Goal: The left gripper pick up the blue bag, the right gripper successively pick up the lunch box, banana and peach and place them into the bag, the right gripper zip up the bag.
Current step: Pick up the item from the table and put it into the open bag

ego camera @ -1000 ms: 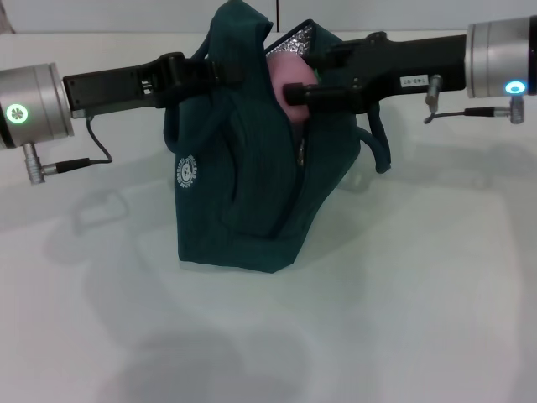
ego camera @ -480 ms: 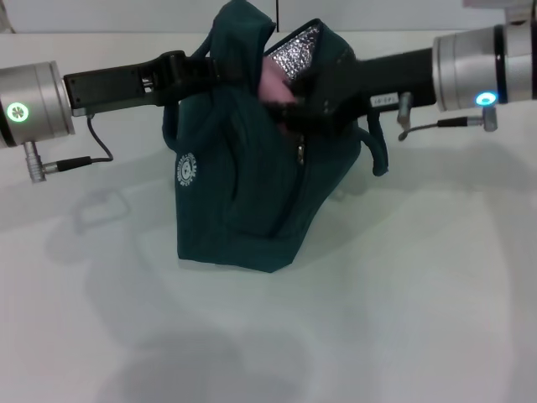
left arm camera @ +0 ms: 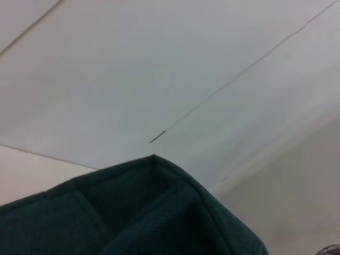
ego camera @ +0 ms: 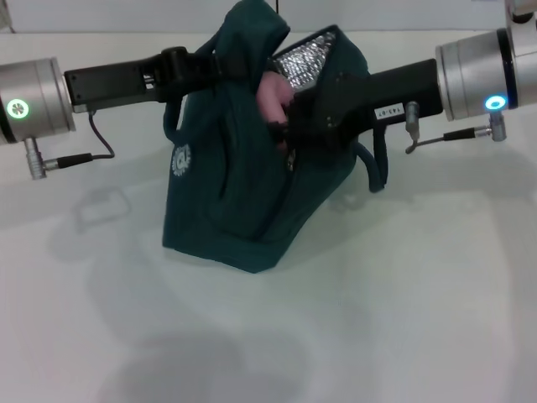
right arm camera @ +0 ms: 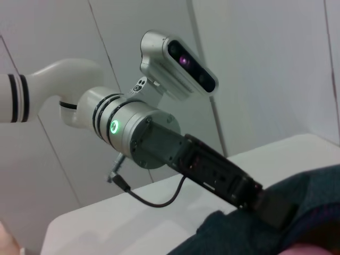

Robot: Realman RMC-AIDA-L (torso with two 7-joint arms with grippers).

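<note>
Teal fabric of the blue bag (ego camera: pixel 243 185) stood on the table (ego camera: pixel 403 319), its far-left rim pinched in the left gripper (ego camera: pixel 195 65). The right gripper (ego camera: pixel 281 113) reached in from the right, closing beside the peach (ego camera: pixel 270 94) at the foil-lined mouth. Lunch box and banana were not visible. Risk: the peach could catch the rim and roll out, or the tilted bag could tip.

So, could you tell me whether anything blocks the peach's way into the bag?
Nothing visible does. The peach sits right at the blue bag's open mouth, against the foil lining, while the left gripper holds the bag up.
</note>
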